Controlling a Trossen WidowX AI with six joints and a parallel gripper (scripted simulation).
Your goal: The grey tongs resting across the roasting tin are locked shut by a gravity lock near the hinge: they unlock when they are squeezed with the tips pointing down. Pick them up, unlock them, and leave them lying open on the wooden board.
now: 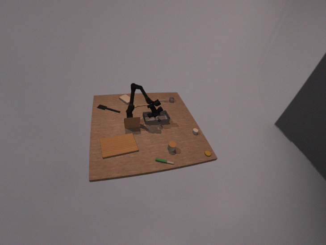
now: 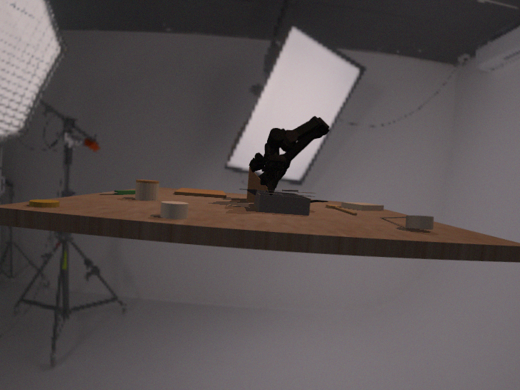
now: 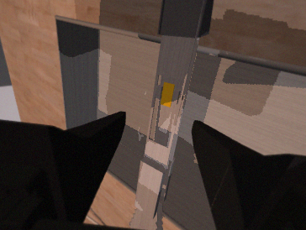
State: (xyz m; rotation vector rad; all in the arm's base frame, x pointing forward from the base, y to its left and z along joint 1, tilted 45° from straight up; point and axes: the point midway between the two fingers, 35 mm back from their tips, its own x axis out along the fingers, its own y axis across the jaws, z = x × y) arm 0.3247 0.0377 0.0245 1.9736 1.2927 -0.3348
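The wooden board (image 1: pixel 118 145) (image 2: pixel 200 193) is seen well apart from the roasting tin (image 1: pixel 157 122) (image 2: pixel 282 203) (image 3: pixel 77 84), down and to the left of it in the top view. Over the tin, the gripper (image 1: pixel 156 115) (image 2: pixel 271 189) (image 3: pixel 159 121) is held moderately wide, with nothing gripped. Between its fingers in the wrist view, the grey tongs (image 1: pixel 159 120) (image 2: pixel 247 190) (image 3: pixel 178 54) are seen lying across the tin. They are judged light, fairly stiff and perhaps slippery, being smooth. A hold is best taken across both arms, near the hinge but clear of the lock, so that they can be tilted tips down and squeezed; too far along, swinging is risked. Inside their outline a small yellow patch (image 3: pixel 167 93) is shown, whose purpose cannot be told.
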